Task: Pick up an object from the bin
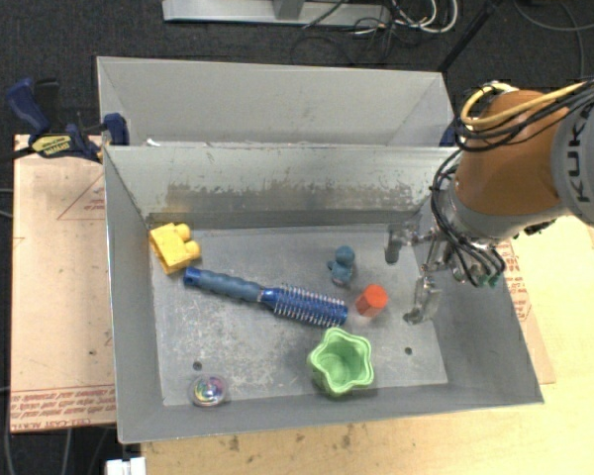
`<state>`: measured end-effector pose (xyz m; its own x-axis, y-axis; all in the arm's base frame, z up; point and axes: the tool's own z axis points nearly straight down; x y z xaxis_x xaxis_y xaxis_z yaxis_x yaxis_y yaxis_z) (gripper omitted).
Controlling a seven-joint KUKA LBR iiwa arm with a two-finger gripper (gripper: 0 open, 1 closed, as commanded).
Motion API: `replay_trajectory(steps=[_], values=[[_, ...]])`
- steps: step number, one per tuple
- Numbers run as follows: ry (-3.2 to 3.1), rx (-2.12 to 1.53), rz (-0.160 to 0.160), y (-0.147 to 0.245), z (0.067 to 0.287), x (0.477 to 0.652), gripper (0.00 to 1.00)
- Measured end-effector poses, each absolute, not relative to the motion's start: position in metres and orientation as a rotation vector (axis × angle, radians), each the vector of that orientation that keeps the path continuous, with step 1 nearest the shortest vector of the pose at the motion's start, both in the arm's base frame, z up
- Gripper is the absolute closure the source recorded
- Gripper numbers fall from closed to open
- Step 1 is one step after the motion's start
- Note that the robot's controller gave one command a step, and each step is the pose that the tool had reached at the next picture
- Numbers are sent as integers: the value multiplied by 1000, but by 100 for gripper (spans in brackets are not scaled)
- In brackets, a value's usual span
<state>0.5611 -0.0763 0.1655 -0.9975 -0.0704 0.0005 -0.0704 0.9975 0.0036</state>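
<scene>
Gripper [406,280] hangs low at the right side of the bin [277,181], fingers spread wide, nothing between them and bare floor underneath. This reads as the approach step, with no grasp made yet. The nearest candidate is the red cube [373,299], just beside the fingers toward the view's left. A small blue figure [343,264] stands a little farther off, toward the back wall. The brush [267,300] lies across the middle and the green cup [342,361] sits near the front. The yellow block [173,246] and the shiny ball [207,392] are well away on the far side.

Next move, I'd judge: slide over until the cube sits between the fingers, drop to the floor, close. The cube is small and the brush head is near, so the line-up needs care.

For writing, the arm [505,181] shows the letters "KU", cut off at the edge. No labels can be read on the things.
</scene>
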Motion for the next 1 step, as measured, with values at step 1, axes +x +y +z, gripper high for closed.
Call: replay_trajectory(steps=[1], values=[[-3052, 737, -5, 0, 69, 566, 0]])
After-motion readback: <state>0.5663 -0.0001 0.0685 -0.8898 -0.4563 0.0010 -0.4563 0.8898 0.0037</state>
